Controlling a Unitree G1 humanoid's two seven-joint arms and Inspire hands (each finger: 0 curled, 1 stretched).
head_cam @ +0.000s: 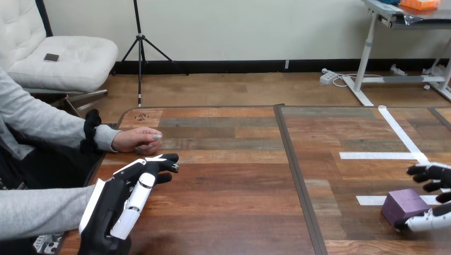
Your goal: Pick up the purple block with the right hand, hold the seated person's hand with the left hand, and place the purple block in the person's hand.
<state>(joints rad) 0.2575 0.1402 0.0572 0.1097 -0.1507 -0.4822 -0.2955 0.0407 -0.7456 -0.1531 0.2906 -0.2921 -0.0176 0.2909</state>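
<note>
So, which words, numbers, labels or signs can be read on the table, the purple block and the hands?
No text can be read.
dark mark on the table, far left corner: too blurred to read.
purple block: plain faces, no print.
white tape strips: no writing.
left hand, right hand: no label visible.

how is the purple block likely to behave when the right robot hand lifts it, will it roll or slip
The purple block has flat faces and sits squarely on the table, so it probably won't roll. Its matte surface looks grippy rather than slippery. It seems rigid, keeping crisp edges, and probably light, fitting within the right robot hand.
</note>
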